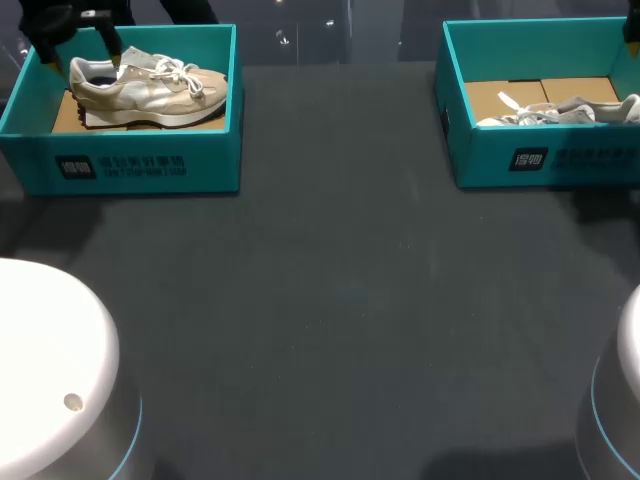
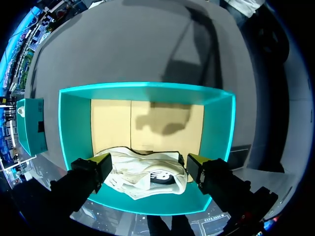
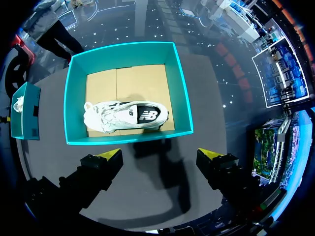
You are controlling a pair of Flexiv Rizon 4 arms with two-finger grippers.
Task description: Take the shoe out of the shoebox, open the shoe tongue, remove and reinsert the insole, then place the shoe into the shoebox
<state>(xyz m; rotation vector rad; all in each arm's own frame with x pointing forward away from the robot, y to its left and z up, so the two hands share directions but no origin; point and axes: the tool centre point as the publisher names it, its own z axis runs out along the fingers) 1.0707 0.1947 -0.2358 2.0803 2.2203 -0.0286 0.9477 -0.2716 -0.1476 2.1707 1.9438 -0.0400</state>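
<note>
1. My left gripper [image 2: 147, 161] has its fingers spread wide with nothing clamped. It hangs right over the far-left shoebox [image 2: 147, 87]. The beige shoe [image 2: 142, 174] sits directly below, in the gap between the 2 yellow tips (no contact that I can see).
2. The bit that matters: in the left wrist view, that shoe's long axis runs from 1 finger toward the other. So the jaws line up along its length, not across it. From overhead it lies left-right toward the far side of the box, heel left, toe right.
3. My guess is the left gripper only needs to drop straight down. Closing on the shoe probably wants the wrist turned first, or a bite at the heel collar.
4. My right gripper [image 3: 160, 155] is also spread apart and empty. It hovers over bare table [image 3: 147, 194] on the near side of the far-right shoebox [image 3: 178, 88]. The white shoe [image 3: 125, 115] inside lies ahead of it, also left-right.
5. So the left gripper is plainly the closer 1 to its shoe.
</note>
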